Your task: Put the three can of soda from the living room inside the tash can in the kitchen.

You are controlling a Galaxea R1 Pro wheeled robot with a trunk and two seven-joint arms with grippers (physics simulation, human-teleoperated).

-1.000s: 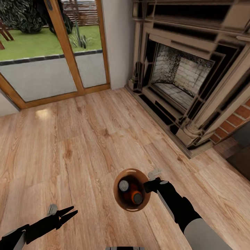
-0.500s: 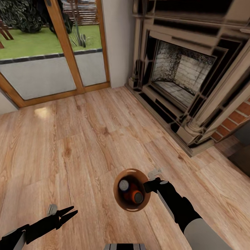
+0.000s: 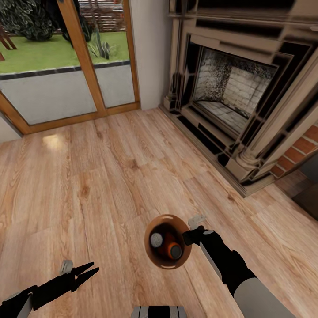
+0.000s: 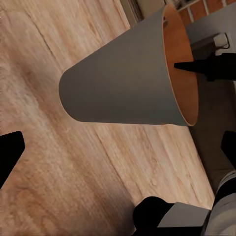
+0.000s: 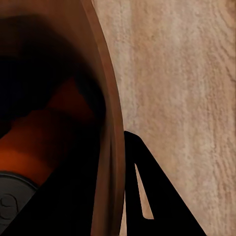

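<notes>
Fingers of the right gripper pinch the bin by its right rim, one inside the wall and one outside, holding it off the floor. Left fingers stand wide apart and carry nothing. Over the last second the fireplace and glass door drift a little in the head view while bin and arms keep their place, so the camera is moving with the robot: a carry toward the kitchen, I judge. Two grey-topped cans show inside, with orange between them; a third is hidden or too dark to tell.
</notes>
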